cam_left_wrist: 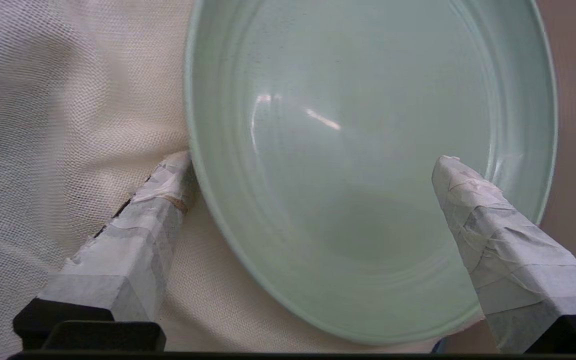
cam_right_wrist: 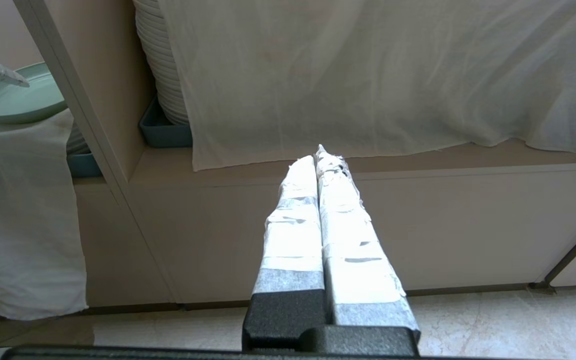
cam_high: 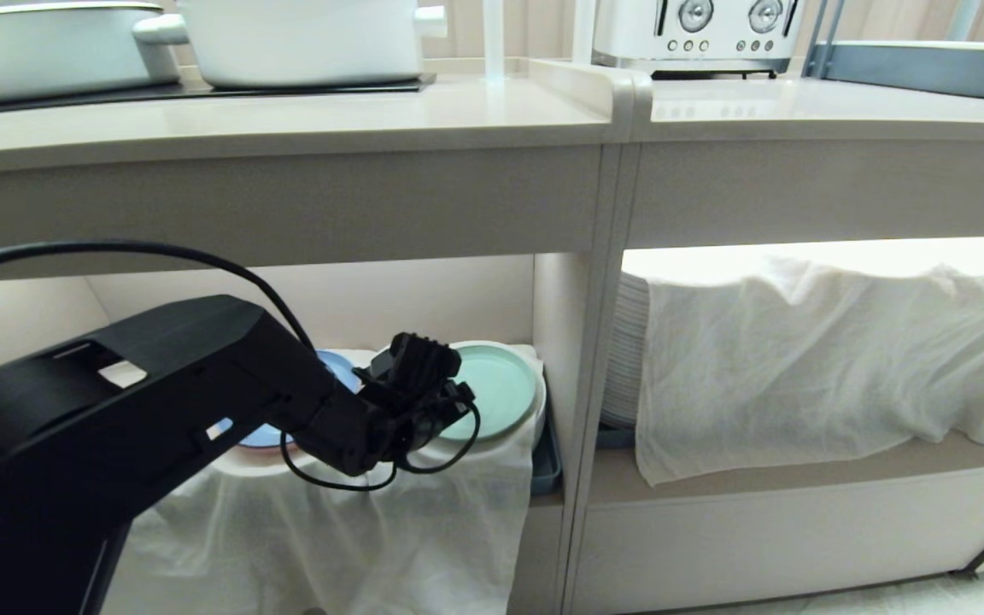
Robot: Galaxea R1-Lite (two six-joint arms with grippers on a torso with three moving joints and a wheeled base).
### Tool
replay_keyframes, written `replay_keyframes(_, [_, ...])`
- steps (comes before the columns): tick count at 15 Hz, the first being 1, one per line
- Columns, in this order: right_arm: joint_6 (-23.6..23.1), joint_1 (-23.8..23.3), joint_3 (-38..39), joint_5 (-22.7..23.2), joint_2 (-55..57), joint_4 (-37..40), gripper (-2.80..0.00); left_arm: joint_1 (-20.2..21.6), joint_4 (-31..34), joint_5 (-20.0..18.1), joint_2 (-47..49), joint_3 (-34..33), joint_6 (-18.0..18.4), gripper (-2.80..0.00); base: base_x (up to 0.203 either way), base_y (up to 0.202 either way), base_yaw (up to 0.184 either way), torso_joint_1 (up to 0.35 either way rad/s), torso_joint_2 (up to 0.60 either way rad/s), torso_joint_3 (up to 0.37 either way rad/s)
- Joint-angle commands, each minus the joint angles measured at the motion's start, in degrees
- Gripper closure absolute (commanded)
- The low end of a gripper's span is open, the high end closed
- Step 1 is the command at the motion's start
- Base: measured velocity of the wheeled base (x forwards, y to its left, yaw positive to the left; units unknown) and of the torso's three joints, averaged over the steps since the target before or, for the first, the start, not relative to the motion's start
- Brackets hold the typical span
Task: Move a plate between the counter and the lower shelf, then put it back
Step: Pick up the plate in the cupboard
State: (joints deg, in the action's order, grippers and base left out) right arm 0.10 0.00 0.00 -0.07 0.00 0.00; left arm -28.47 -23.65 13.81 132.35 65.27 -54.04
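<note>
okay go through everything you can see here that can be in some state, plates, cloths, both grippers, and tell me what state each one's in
plate: lying flat on the cloth-covered stack in the lower shelf, not gripped.
left gripper: open, one finger outside the plate's rim, the other over its inside.
right gripper: shut, empty, parked low before the neighbouring shelf.
blue plate: flat beside the green one, mostly hidden by the arm.
white cloth: draped over stacked plates.

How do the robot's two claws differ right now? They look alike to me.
The left gripper stands wide open, one finger on either side of the mint-green plate's rim on the white cloth; the right gripper is shut, its fingers pressed together. The left one reaches into the lower shelf; the right one hangs outside, empty, facing the neighbouring cabinet. Both have tape-wrapped fingers.
</note>
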Motion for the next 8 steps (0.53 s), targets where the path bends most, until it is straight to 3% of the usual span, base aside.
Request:
replay_keyframes(1, [0.0, 0.0, 0.0, 0.1, 0.0, 0.0, 0.00, 0.1, 0.2, 0.1, 0.2, 0.0, -0.3, -2.80, 0.000, 0.000, 0.000, 0.000, 0.00, 0.000])
replay_keyframes(8, [0.0, 0.0, 0.0, 0.0, 0.0, 0.0, 0.00, 0.0, 0.2, 0.9, 1.0, 0.0, -0.4, -2.80, 0.000, 0.000, 0.000, 0.000, 0.00, 0.000])
